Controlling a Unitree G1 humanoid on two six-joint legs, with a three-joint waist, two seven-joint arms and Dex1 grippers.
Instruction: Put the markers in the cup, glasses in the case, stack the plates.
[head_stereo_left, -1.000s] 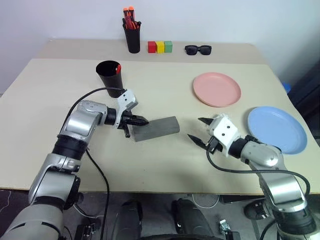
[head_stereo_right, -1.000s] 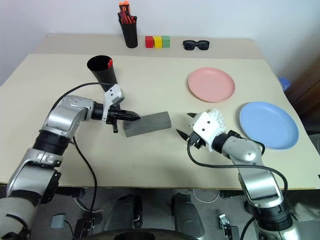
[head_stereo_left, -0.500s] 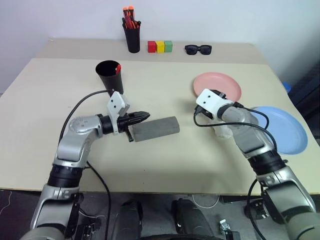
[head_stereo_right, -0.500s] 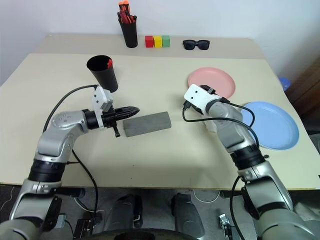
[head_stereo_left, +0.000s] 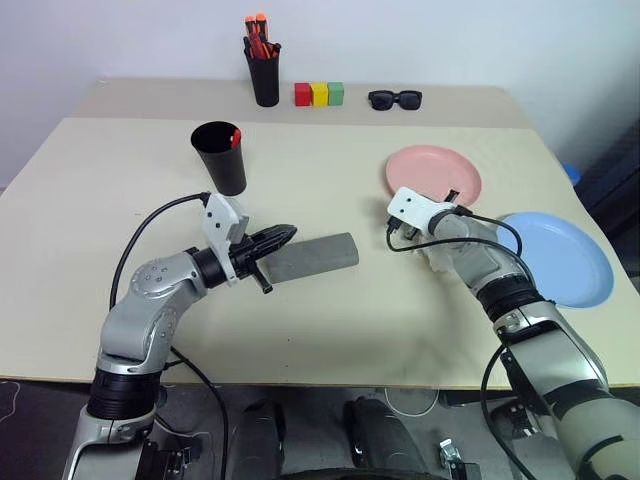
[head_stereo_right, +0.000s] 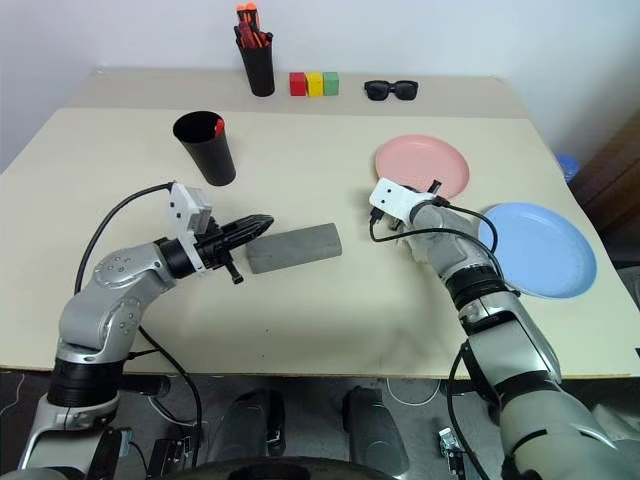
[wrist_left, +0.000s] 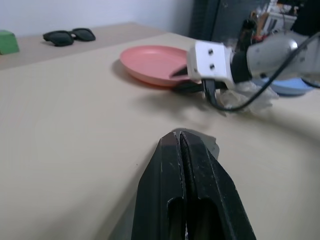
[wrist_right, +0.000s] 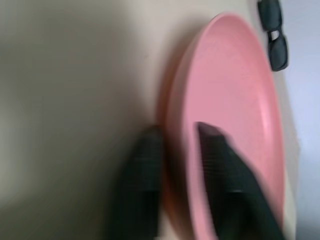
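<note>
Your right gripper (wrist_right: 180, 150) is closing on the near rim of the stiff, light salmon-pink round plastic plate (head_stereo_left: 440, 175); left gripper (wrist_left: 182, 150) pressed shut.

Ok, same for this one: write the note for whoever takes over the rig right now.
Left tool: shut, empty, tip by the end of the grey case.
Right tool: closing on the rim of the pink plate.
Cup stands upright with a red marker in it; the second marker cannot be made out. The case is closed, its contents hidden. Blue plate lies apart from the pink one.
Left: stack the plates; check the second marker and the glasses.
</note>
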